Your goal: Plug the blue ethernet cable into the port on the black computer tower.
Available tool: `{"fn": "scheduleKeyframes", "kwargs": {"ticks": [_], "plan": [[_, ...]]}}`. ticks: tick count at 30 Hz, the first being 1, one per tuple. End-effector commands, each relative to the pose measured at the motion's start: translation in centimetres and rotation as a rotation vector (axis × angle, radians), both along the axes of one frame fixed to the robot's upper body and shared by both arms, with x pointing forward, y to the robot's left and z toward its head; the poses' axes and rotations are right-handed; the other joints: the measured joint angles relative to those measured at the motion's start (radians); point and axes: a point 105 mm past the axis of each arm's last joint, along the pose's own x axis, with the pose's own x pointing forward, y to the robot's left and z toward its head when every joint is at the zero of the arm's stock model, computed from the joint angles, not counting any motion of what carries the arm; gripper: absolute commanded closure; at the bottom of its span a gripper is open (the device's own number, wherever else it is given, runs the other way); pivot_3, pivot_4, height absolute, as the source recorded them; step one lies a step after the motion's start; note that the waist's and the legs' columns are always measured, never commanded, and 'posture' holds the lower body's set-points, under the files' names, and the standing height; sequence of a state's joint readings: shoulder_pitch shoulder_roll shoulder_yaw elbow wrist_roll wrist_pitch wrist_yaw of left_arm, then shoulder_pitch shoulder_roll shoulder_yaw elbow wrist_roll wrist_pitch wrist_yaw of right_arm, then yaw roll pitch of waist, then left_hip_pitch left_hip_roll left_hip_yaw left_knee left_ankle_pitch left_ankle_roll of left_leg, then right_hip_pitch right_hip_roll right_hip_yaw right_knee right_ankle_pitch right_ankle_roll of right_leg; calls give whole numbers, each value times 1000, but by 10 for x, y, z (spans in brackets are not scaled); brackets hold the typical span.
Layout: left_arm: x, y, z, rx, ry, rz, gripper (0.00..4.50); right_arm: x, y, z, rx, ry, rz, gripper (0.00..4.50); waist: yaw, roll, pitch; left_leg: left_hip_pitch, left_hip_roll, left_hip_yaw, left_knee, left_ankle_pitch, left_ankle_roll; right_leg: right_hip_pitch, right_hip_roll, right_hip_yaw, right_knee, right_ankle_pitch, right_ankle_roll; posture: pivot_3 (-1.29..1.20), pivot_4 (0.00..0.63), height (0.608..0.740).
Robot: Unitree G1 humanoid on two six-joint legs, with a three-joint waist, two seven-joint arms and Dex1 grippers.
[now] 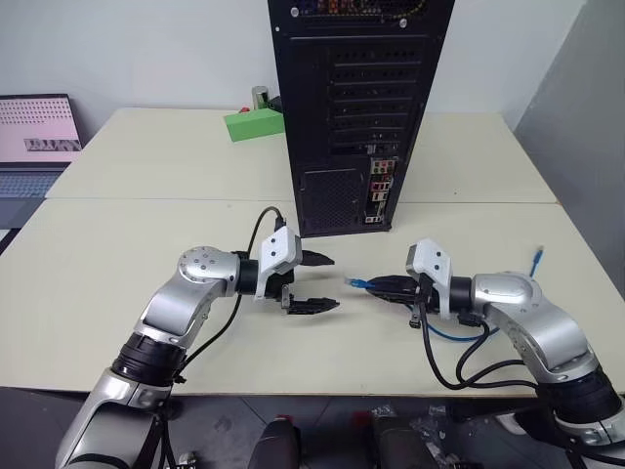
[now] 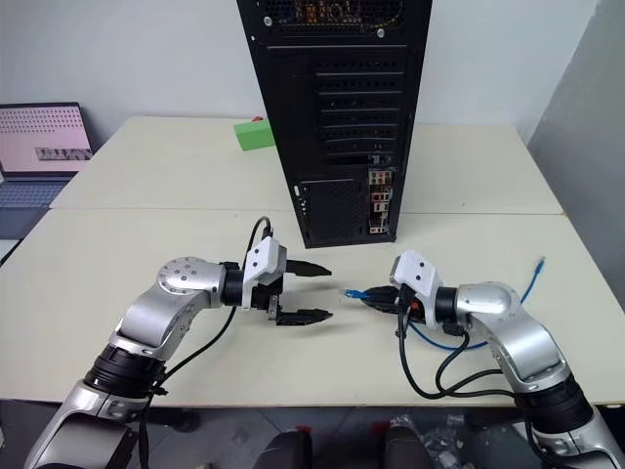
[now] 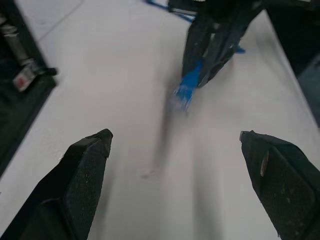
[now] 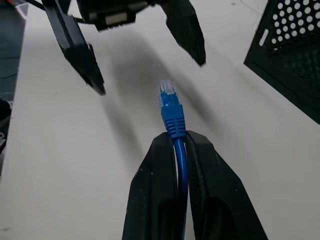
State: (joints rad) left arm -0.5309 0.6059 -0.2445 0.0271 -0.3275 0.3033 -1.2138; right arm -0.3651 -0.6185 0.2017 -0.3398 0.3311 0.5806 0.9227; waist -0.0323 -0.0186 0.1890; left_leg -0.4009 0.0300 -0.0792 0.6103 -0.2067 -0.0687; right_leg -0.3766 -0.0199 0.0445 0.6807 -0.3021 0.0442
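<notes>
Left gripper (image 1: 314, 283) hangs wide open over the table (image 1: 117, 264), empty, facing the right gripper (image 1: 383, 285), which is clamped on the blue cable (image 4: 172, 117), plug poking out, just before the tower (image 1: 356, 107).

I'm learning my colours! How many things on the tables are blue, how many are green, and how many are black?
Blue: 1, the blue ethernet cable, pinched in the right gripper, with the left gripper facing it.
Green: 1, the green block.
Black: 1, the black computer tower.
Total: 3
</notes>
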Motion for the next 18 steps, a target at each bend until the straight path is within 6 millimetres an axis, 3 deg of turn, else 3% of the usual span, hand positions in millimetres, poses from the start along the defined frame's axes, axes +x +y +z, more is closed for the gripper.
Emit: {"fn": "scheduleKeyframes", "kwargs": {"ticks": [1, 15, 18], "plan": [[-3, -9, 6, 4, -26, -81, 118, -6, 10, 11, 3, -33, 49, 4495, 0, 0, 0, 0, 0, 0, 0, 0, 0, 0, 0, 0, 0, 0, 0, 0, 150, 740], [-4, -14, 7, -14, -22, -116, 118, -12, 17, 10, -22, -44, 100, 4498, -1, 0, 0, 0, 0, 0, 0, 0, 0, 0, 0, 0, 0, 0, 0, 0, 150, 740], [-5, -15, 5, -12, -21, -122, 638, -13, 18, 10, -20, -46, 107, 4499, -1, 0, 0, 0, 0, 0, 0, 0, 0, 0, 0, 0, 0, 0, 0, 0, 150, 740]]}}
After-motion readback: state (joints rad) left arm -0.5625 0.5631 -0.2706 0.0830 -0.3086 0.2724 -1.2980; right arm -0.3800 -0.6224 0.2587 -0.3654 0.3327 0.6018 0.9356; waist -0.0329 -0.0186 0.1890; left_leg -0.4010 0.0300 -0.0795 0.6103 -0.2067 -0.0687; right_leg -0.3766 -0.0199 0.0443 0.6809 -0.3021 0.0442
